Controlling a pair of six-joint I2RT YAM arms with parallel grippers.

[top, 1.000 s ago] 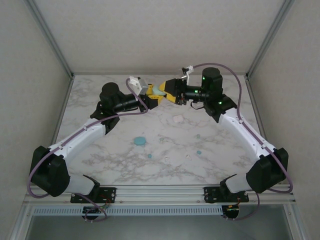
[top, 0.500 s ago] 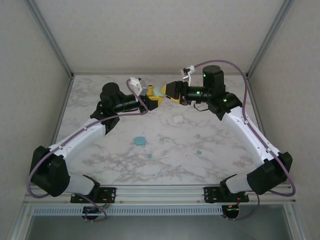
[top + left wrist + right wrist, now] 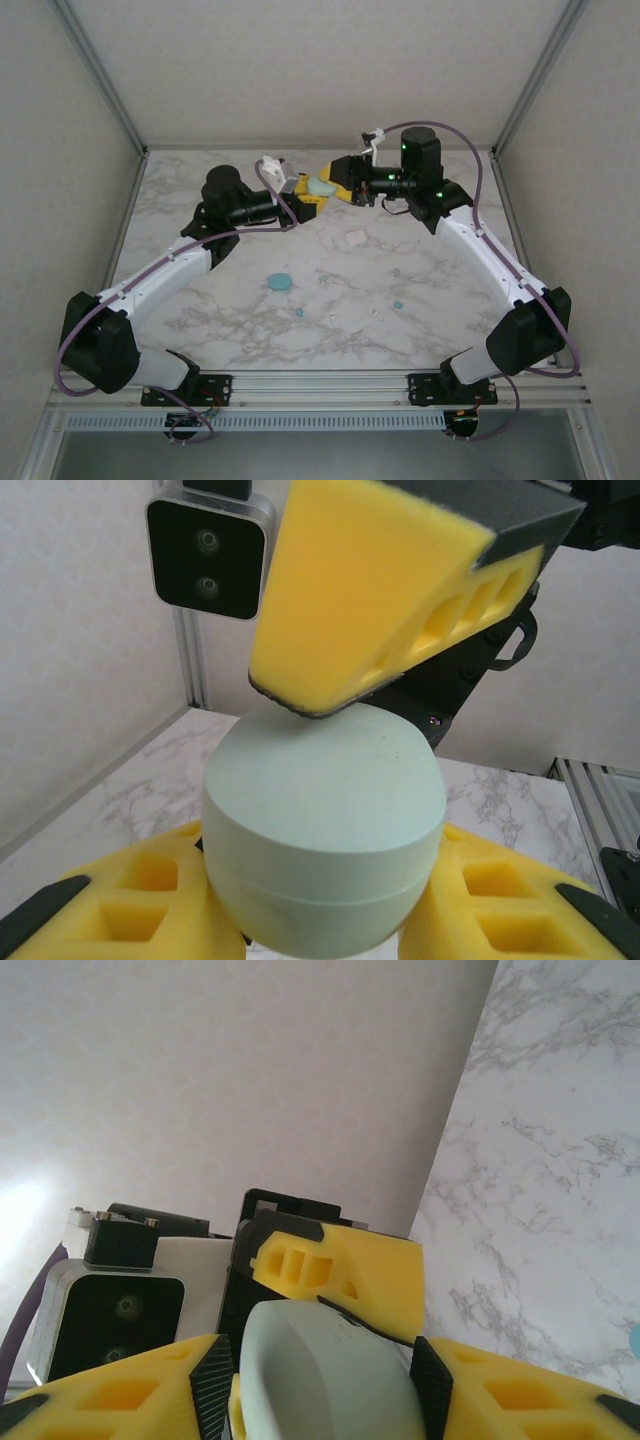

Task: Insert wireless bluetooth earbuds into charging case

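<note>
Seen from above, the black-and-white left arm (image 3: 170, 262) and right arm (image 3: 490, 262) slant inward from the bottom corners. The yellow-fingered left gripper (image 3: 303, 197) and right gripper (image 3: 332, 180) meet at upper centre on a pale green rounded plastic case (image 3: 320, 186), closing off that spot. Between the arms the white marble table (image 3: 250, 340) lies mostly open. A teal round disc (image 3: 280, 282), a small whitish case (image 3: 356, 238) and tiny scattered plastic earbuds (image 3: 398, 303) dot its middle.

Bright and even from the top camera, soft light from overhead, just faint, fuzzy-edged shadows on the marble table (image 3: 250, 330). Slight bowing at the frame corners. Over to the left wrist: pale green case (image 3: 325, 820) crisp, gently shaded along its underside, bottom corners going soft. Right wrist now: washed-out glow on the wall (image 3: 25, 1200) at the left, nearest bottom edge blurred.
</note>
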